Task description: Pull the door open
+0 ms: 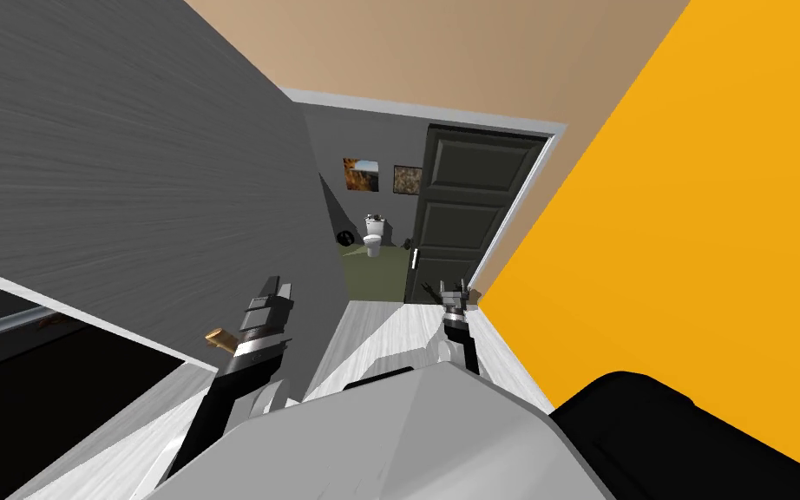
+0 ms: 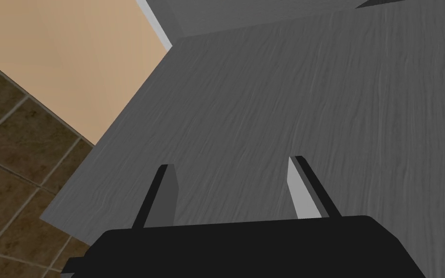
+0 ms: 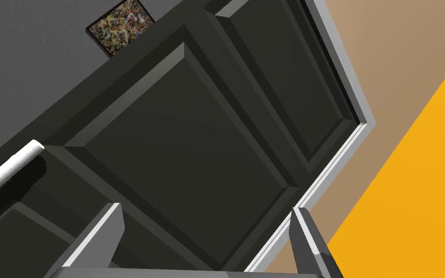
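A dark panelled door [image 1: 468, 213] stands partly open at the end of the narrow hallway, and a room with a toilet shows past its free edge. A white lever handle [image 1: 413, 259] sits on that edge. My right gripper [image 1: 452, 291] is open, just short of the door's lower panels and to the handle's right. In the right wrist view the door [image 3: 178, 125] is close ahead. There the handle [image 3: 4, 171] lies off to one side of the open right gripper [image 3: 207, 208], outside its fingers. My left gripper [image 1: 272, 291] is open beside the grey wall [image 2: 274, 106], holding nothing [image 2: 231, 162].
A grey wall [image 1: 129, 165] runs along the hallway's left, an orange wall [image 1: 693, 243] along its right. A white toilet [image 1: 374, 233] and two pictures [image 1: 361, 174] show beyond the doorway. A small brown object [image 1: 219, 338] sticks out near my left forearm. A black shape [image 1: 693, 443] sits at lower right.
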Robot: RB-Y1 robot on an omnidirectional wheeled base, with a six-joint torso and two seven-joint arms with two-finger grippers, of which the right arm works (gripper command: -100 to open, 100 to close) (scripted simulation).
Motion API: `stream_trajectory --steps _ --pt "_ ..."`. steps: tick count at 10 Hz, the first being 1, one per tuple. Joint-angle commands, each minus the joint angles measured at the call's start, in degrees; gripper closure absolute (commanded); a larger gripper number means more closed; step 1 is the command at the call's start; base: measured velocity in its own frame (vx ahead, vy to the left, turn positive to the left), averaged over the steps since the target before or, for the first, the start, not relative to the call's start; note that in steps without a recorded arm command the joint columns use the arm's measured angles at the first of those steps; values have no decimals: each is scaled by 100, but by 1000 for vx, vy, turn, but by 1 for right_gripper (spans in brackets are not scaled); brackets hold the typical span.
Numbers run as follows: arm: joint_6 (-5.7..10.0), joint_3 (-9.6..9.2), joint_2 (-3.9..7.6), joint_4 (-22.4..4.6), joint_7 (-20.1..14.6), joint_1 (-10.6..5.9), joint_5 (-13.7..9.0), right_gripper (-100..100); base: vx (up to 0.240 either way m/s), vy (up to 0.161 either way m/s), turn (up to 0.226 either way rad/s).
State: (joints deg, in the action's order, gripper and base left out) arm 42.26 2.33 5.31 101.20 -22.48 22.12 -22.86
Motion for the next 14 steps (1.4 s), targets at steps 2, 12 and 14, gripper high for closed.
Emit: stream_trajectory --steps 2,12,14 --pt "94 -5 47 -380 -340 -79 -265 -100 82 -49 192" --pt "390 -1 200 -1823 -1570 -443 -1287 -100 79 -62 196" --pt "448 0 226 -2115 -1811 -514 -1486 -100 80 -66 192"
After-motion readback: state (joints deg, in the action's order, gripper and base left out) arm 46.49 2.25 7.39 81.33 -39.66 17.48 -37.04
